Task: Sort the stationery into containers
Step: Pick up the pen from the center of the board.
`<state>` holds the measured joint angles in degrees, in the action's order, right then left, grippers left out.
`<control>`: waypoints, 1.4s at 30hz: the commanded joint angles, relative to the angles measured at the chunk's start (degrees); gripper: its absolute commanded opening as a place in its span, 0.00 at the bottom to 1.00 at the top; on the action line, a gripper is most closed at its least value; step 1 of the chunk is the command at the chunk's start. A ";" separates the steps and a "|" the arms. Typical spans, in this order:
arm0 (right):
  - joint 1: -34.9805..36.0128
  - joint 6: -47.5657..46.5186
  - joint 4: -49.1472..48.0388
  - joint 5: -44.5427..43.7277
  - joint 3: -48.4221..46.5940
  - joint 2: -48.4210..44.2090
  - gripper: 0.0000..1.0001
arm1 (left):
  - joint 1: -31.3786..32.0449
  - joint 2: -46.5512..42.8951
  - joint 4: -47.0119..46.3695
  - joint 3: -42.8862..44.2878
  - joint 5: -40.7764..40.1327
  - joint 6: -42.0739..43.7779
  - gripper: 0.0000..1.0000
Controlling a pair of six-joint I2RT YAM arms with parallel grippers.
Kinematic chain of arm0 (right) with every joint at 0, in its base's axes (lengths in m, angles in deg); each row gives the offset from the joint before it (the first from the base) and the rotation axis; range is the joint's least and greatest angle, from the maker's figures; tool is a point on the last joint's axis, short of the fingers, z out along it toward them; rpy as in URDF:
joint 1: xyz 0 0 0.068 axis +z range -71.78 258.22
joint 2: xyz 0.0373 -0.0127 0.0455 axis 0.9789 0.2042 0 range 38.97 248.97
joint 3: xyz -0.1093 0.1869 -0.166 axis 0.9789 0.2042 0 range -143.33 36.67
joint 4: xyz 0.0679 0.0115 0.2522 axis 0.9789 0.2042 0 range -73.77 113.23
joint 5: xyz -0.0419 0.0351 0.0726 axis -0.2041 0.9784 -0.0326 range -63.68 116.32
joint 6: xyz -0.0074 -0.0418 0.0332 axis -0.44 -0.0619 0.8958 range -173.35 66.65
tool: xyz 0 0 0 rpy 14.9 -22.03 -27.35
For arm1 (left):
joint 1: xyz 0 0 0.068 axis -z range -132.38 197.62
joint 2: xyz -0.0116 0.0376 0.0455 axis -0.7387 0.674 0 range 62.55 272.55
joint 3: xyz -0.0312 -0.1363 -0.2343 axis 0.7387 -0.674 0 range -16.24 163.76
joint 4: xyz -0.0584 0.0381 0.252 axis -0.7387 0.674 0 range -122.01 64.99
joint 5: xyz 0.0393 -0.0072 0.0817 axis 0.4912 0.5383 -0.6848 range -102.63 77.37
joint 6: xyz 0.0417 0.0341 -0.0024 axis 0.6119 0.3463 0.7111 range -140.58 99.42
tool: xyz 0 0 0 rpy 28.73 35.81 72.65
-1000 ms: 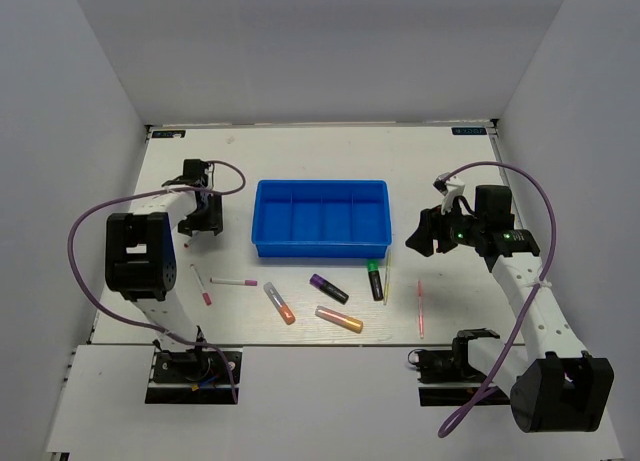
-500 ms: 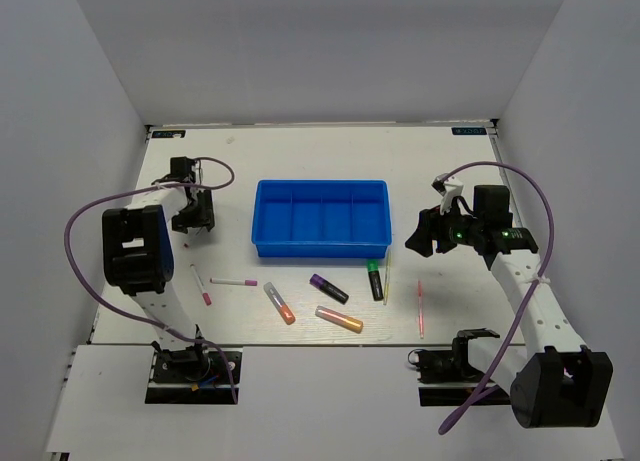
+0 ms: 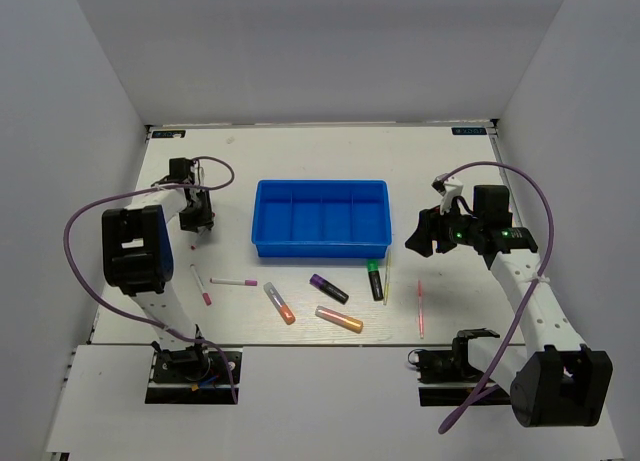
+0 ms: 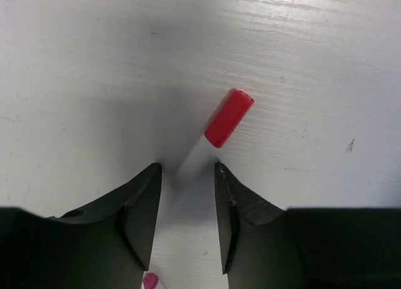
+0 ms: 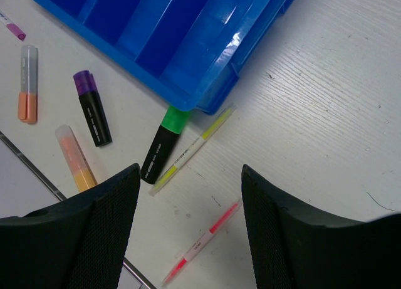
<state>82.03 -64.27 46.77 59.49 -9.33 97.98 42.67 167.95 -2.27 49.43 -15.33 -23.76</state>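
Step in hand, as I judge it: the first pick. Left of the shallow bright blue plastic tray (image 3: 320,249), the left pincer (image 4: 187,176), jaws apart, straddles the shaft of a thin white red-capped pen (image 4: 229,118) lying on the desk (image 4: 301,63). Next it must close squarely, then lift. The right pincer (image 3: 422,233), also apart, hovers right of the tray. Against a second ago, the left pincer sits slightly farther from the tray.
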 commanded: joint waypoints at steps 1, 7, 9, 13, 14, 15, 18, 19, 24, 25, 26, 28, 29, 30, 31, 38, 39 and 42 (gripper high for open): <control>-0.13 0.28 0.57 0.32 -1.64 -1.17 0.68 | 0.12 3.31 2.26 -4.58 2.17 -0.16 0.48; -0.47 0.46 0.66 0.67 -1.64 -2.05 0.68 | 1.69 4.63 5.42 -3.71 2.17 -0.25 0.29; -0.21 0.46 0.48 0.67 -1.72 -2.14 0.68 | 2.57 5.07 6.38 -3.44 1.56 -0.42 0.28; -0.21 0.72 0.39 0.76 -1.64 -2.49 0.68 | 3.63 5.60 6.74 -3.88 0.59 -0.77 0.11; -0.38 0.72 0.57 0.76 -1.73 -2.58 0.68 | 3.81 5.60 6.91 -3.80 0.68 -0.95 0.06; -0.47 0.72 0.48 0.84 -1.55 -2.75 0.68 | 3.81 4.90 6.91 -3.71 0.59 -1.30 0.00; -0.56 0.90 0.57 1.02 -1.64 -2.75 0.68 | 3.90 3.67 7.00 -3.44 1.47 -1.91 0.00; -0.65 0.90 0.57 1.11 -1.64 -2.84 0.68 | 3.90 3.49 7.18 -3.36 1.82 -2.09 0.00; -0.56 1.07 0.74 1.20 -1.64 -2.67 0.68 | 3.90 0.68 7.88 -3.09 2.26 -2.62 0.00; -0.74 1.07 0.48 1.20 -1.55 -2.84 0.68 | 3.90 0.16 8.05 -3.00 2.35 -2.88 0.00; -0.65 1.07 0.48 1.28 -1.64 -2.84 0.68 | 3.90 -0.20 8.06 -3.18 2.43 -2.97 0.00; -0.65 1.16 0.66 1.20 -1.55 -2.93 0.68 | 3.90 -1.25 8.32 -3.18 2.61 -3.32 0.00; -0.74 1.34 0.48 1.20 -1.72 -2.84 0.68 | 3.90 -1.60 8.23 -3.18 2.61 -3.58 0.00; -0.82 1.34 0.48 1.28 -1.55 -2.75 0.68 | 3.90 -2.22 8.15 -3.27 2.61 -3.67 0.00; -0.74 1.34 0.48 1.29 -1.64 -2.84 0.68 | 3.81 -2.40 8.32 -3.27 2.61 -3.85 0.00; -0.91 1.51 0.57 1.64 -1.46 -2.84 0.68 | 3.90 -4.77 8.85 -3.53 4.37 -4.64 0.00; -0.91 1.51 0.39 1.64 -1.38 -2.84 0.68 | 3.90 -5.12 8.85 -3.53 4.37 -4.73 0.00; -0.91 1.51 0.31 1.64 -1.46 -2.84 0.68 | 3.81 -6.17 9.02 -3.53 4.63 -5.08 0.00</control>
<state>81.33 -62.82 46.77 59.75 -9.33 96.27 46.26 164.65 4.46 46.96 -12.48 -28.09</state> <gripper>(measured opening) 0.682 0.262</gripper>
